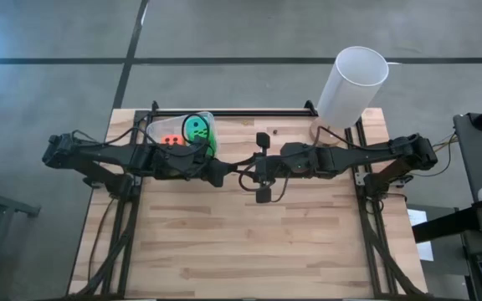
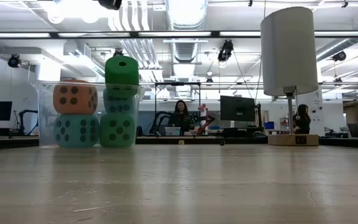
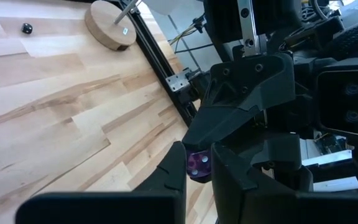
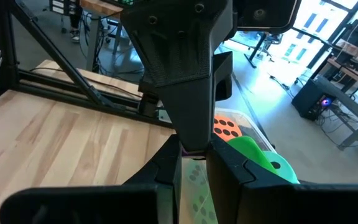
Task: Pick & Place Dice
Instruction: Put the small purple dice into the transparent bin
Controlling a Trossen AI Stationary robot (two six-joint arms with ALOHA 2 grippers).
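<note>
Dice [image 2: 98, 109], orange, teal and green, sit stacked in the clear tub [image 1: 206, 119] at the upper left of the high view. At mid-frame your two arms meet: the left gripper [image 3: 197, 167] and right gripper [image 4: 193, 155], both narrow, pinch one small purple die [image 3: 199, 165].

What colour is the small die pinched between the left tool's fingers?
Purple with pale pips; the small die shows best in the left wrist view, between the left tool fingers.

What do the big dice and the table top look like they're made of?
The dice look like soft matte foam: rounded edges, dull surfaces, though that is not certain. The table top looks like pale wood with a smooth finish: visible grain and joined strips.
</note>
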